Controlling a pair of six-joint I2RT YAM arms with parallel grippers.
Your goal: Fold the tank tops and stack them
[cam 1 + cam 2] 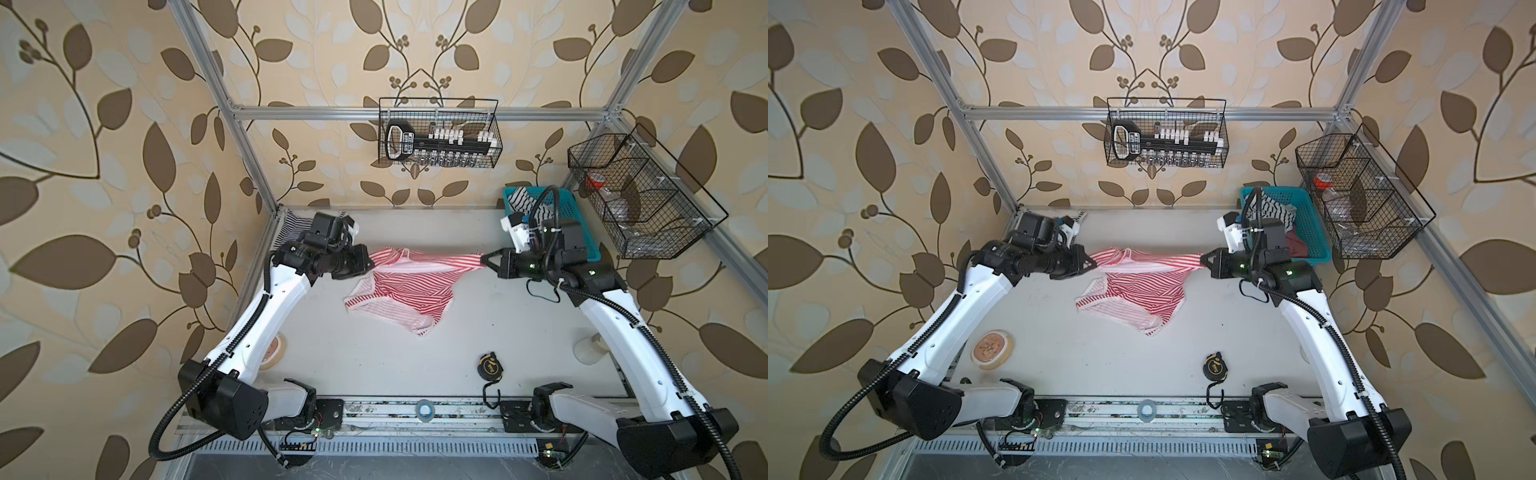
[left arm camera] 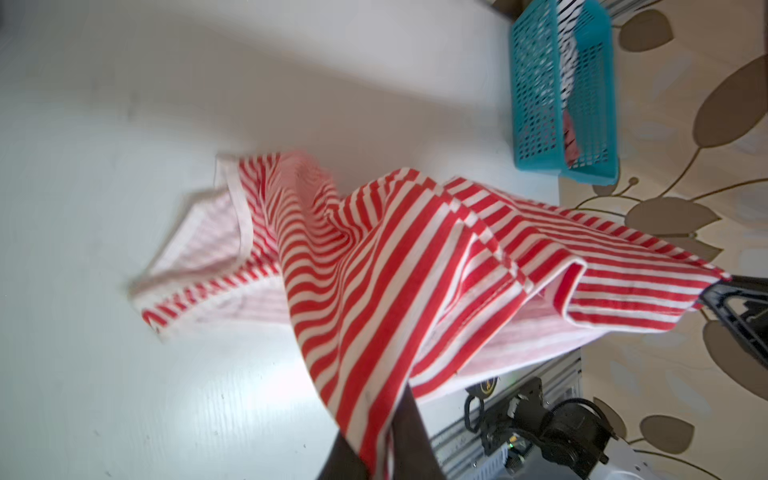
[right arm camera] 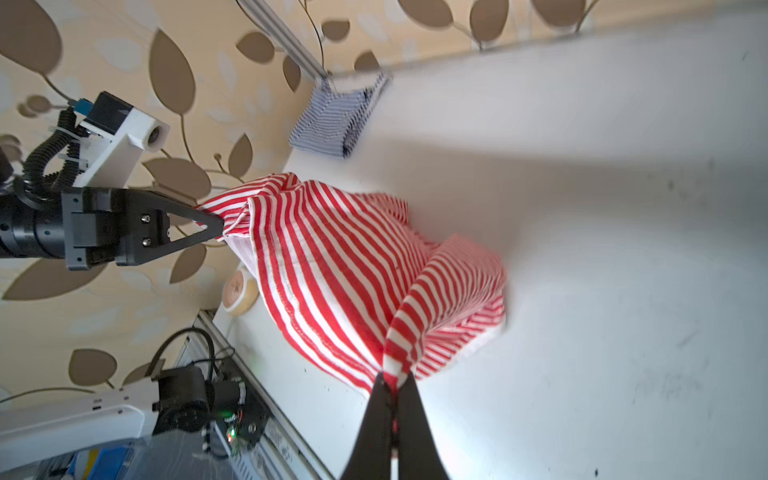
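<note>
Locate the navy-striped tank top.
The navy-striped tank top lies folded in the table's far-left corner in a top view, behind the left claw, apart from the red-striped tank top.

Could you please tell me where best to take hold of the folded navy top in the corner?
I'd grip the navy top at its thick folded edge facing the open table, coming in low from the table's middle: the frame and wall close off its other sides, and it lies flat.
</note>
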